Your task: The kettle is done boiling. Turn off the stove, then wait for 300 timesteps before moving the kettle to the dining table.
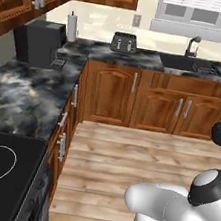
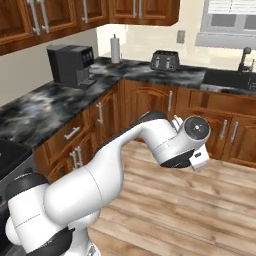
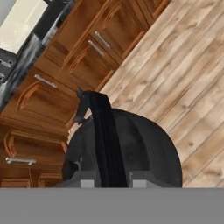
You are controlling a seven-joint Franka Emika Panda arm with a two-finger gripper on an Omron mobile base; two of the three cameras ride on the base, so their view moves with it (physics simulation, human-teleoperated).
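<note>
A: Both base views look forward and down from behind the arm, sharing the toaster and the corner tabletop.

B: The hand view sits close above the kettle, probably facing the floor.

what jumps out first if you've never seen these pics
The dark kettle hangs in mid-air over the wood floor, its black handle clamped in the claw in the hand view; it also peeks in at the right edge of the left base view. Next comes the big white arm sweeping across the right base view, away from the stove.
</note>
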